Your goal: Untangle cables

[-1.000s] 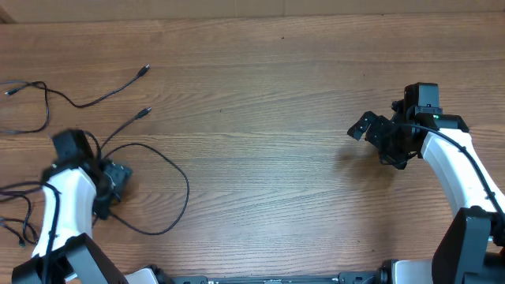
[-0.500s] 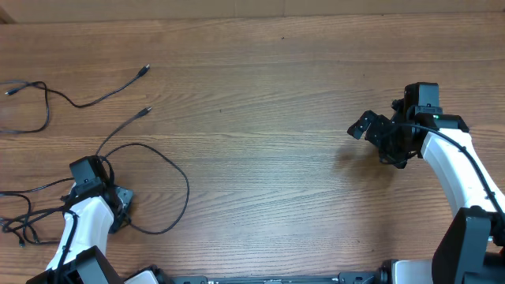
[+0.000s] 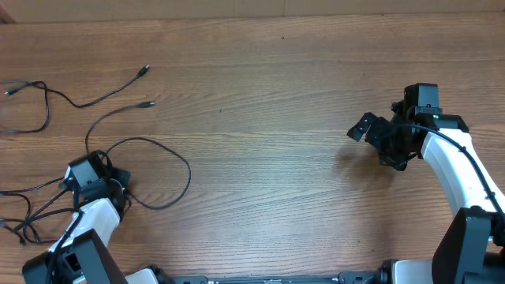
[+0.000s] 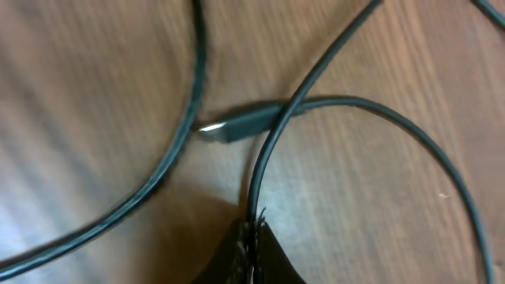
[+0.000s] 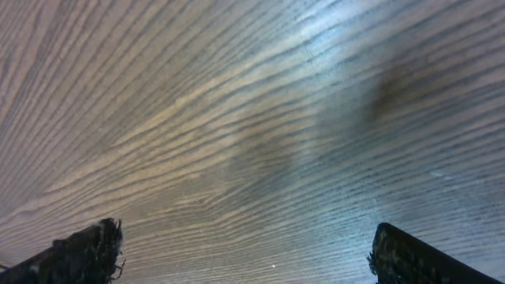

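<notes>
No legible text, label, brand, number or sign in any view. Plug [image 4: 237, 125] of cables [image 4: 264, 162] in left wrist view blurred; no marking readable on it.
</notes>
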Motion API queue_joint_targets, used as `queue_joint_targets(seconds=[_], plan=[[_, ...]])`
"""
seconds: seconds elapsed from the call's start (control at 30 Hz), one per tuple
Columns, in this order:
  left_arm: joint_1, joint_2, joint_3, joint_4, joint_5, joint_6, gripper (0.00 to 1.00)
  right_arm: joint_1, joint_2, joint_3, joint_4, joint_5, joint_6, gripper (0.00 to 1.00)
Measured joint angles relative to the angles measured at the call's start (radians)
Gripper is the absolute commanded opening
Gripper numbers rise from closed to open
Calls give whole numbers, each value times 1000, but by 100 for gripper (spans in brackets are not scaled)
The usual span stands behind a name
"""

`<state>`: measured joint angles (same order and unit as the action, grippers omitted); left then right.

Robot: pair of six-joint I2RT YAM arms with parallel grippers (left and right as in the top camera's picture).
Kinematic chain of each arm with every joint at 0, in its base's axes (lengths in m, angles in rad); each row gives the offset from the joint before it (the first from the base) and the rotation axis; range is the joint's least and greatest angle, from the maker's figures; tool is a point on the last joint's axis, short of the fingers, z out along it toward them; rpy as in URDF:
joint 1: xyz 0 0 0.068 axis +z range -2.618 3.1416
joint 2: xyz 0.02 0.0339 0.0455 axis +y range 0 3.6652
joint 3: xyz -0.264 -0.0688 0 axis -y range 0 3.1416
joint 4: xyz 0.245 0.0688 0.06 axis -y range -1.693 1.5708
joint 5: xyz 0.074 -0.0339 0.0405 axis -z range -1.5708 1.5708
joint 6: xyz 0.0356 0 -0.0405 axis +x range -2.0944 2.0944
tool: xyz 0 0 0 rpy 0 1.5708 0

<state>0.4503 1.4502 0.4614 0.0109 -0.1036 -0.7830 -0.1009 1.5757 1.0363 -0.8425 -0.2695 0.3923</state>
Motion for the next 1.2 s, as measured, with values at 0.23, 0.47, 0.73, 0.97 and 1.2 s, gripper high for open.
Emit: queue_joint_targets(seconds=[0.23,0.47,0.73,0.97,1.2], plan=[[-6,38,-18,168,26,0,4,0,0,0,-11,0,0,100],[-6,43,1,362,43,46,8,0,0,0,-6,0,0,100],[-6,43,216,135,212,233,26,0,0,0,-4,0,0,100],[-6,-27,397,-172,359,378,100,0,0,0,-4,0,0,100],[-6,-178,491,-418,488,432,100,0,0,0,-4,0,0,100]])
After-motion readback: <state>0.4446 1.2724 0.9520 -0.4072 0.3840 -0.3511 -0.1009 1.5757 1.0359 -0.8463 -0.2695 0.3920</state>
